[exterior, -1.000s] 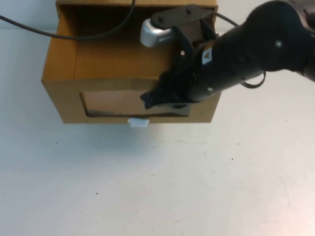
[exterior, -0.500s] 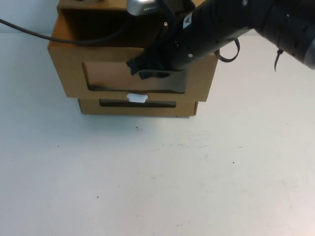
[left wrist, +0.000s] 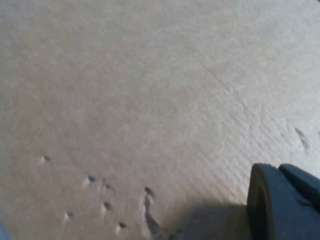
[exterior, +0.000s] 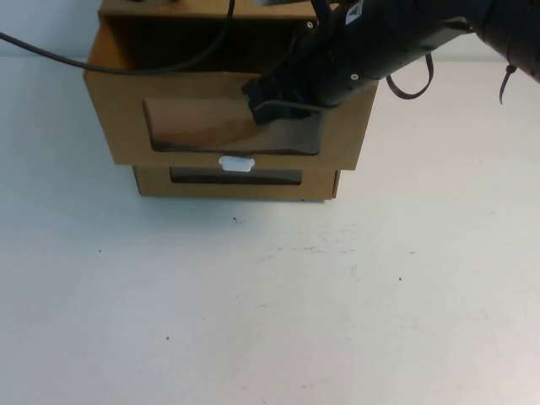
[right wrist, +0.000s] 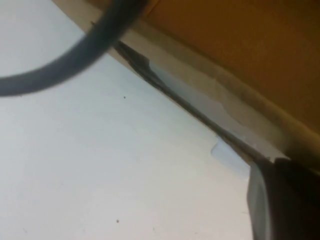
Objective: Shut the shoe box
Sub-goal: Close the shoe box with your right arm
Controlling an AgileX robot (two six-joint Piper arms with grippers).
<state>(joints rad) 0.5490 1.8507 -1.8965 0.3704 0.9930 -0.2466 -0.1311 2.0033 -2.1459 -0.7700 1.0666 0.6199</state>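
Right pincer (exterior: 268, 103) sits against the shoe box's (exterior: 118, 118) windowed front at the table's (exterior: 270, 304) far edge, its drawer partly out above a second box (exterior: 152, 180); whether its fingers are parted, I can't tell. Left pincer (left wrist: 282, 200) hangs close over bare cardboard (left wrist: 125, 100), grip unclear too.

A white, lightly speckled table (exterior: 270, 321) fills the view under even light.

Even overhead light, soft shadows, high view slightly soft, wrist views blurred
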